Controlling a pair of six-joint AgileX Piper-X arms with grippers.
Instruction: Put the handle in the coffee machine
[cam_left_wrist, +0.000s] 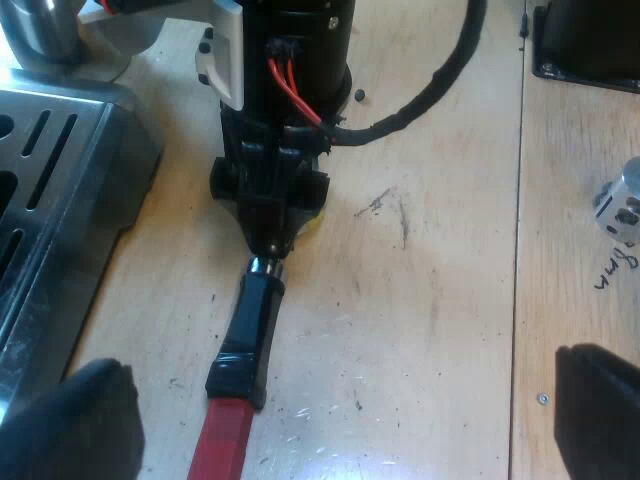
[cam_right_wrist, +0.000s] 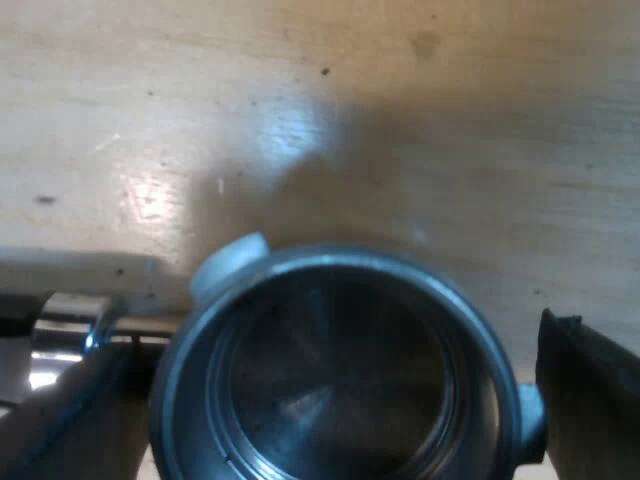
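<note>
There is one holder (cam_left_wrist: 245, 370), and it is not in the machine. In the left wrist view it is over the bare wooden desk (cam_left_wrist: 440, 300), just beside the one coffee machine (cam_left_wrist: 50, 200), of which the metal tray with long slots shows. Its dark handle (cam_left_wrist: 255, 320) points away from the right gripper (cam_left_wrist: 270, 235) and ends in one red tip (cam_left_wrist: 220, 440). The right gripper is at the metal end of the holder, where the handle begins.

In the right wrist view the round metal bowl of the holder (cam_right_wrist: 320, 390) is seen from above. It is empty inside, and two small ears (cam_right_wrist: 225, 260) stand out from its rim. The right gripper (cam_right_wrist: 335, 410) has its two black fingers (cam_right_wrist: 590, 400) around this bowl, one on each side, and both are spread wide, so they are not yet pinching the holder. Beyond the bowl there is the desk (cam_right_wrist: 400, 120).

The left gripper (cam_left_wrist: 345, 385) holds nothing. Its two fingers (cam_left_wrist: 70, 420) are spread wide, with the red tip of the handle between them, not touching either.

On the desk I also count one small silver metal part (cam_left_wrist: 622, 210) and one black box (cam_left_wrist: 590, 40), both well apart from the holder.
</note>
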